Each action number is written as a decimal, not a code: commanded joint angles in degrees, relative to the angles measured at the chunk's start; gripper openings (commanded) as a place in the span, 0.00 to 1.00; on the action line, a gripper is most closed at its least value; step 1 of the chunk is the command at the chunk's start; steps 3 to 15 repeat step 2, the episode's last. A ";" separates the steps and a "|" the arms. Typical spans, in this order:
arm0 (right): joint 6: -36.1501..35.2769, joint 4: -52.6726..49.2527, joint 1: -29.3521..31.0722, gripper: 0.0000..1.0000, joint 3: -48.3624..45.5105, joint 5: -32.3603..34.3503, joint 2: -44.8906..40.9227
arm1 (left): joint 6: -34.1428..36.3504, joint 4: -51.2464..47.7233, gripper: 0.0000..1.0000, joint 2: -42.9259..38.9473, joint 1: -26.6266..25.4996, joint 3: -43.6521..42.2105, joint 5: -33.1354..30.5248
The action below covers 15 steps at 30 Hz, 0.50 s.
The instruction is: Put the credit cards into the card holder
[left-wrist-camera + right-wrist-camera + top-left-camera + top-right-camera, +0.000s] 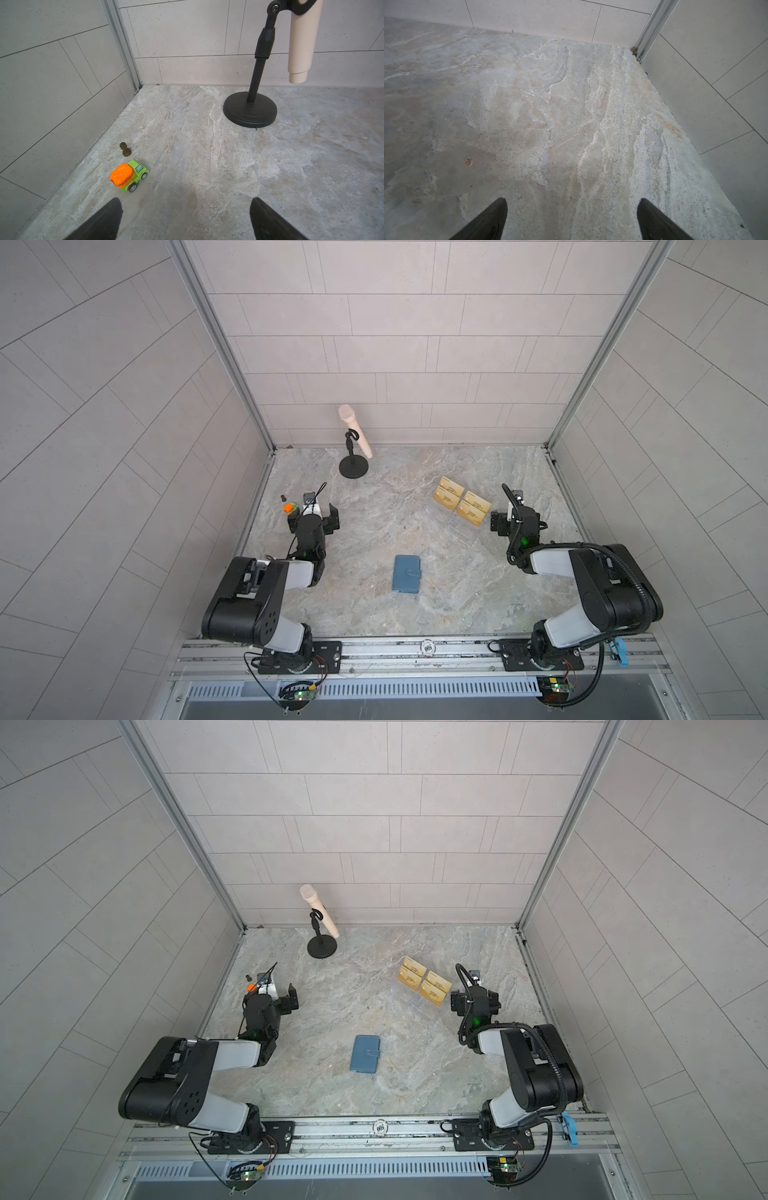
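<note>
The card holder (pixel 406 574) (pixel 365 1053), a slate-blue wallet, lies shut with its snap tab fastened at the front middle of the marble table (pixel 374 510). The credit cards show in both top views. My left gripper (pixel 313 512) (pixel 270 992) (pixel 186 202) hovers open at the table's left, well away from the wallet, with only bare marble between its fingers. On the far right, my right gripper (pixel 517 514) (pixel 476 992) (pixel 572 201) is also open and holds nothing. Neither wrist view shows the wallet.
A clear acrylic stand with pale gold cards (pixel 461 502) (pixel 424 982) sits just left of the right gripper. A microphone on a black stand (pixel 354 466) (pixel 250 112) is at the back. A toy mixer truck (pixel 291 508) (pixel 128 175) and small brass piece (pixel 125 149) lie by the left wall.
</note>
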 commanded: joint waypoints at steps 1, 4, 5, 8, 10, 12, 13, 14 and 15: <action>-0.41 0.75 -0.05 1.00 0.55 -0.25 -0.28 | 0.56 0.25 1.00 -0.45 0.40 0.96 1.61; -0.51 0.69 0.03 1.00 0.56 -0.29 -0.29 | 0.66 0.62 1.00 -0.62 0.35 0.59 1.81; -0.51 0.69 0.03 1.00 0.56 -0.29 -0.29 | 0.66 0.62 1.00 -0.62 0.35 0.59 1.81; -0.51 0.69 0.03 1.00 0.56 -0.29 -0.29 | 0.66 0.62 1.00 -0.62 0.35 0.59 1.81; -0.51 0.69 0.03 1.00 0.56 -0.29 -0.29 | 0.66 0.62 1.00 -0.62 0.35 0.59 1.81; -0.51 0.69 0.03 1.00 0.56 -0.29 -0.29 | 0.66 0.62 1.00 -0.62 0.35 0.59 1.81; -0.51 0.69 0.03 1.00 0.56 -0.29 -0.29 | 0.66 0.62 1.00 -0.62 0.35 0.59 1.81; -0.51 0.69 0.03 1.00 0.56 -0.29 -0.29 | 0.66 0.62 1.00 -0.62 0.35 0.59 1.81; -0.51 0.69 0.03 1.00 0.56 -0.29 -0.29 | 0.66 0.62 1.00 -0.62 0.35 0.59 1.81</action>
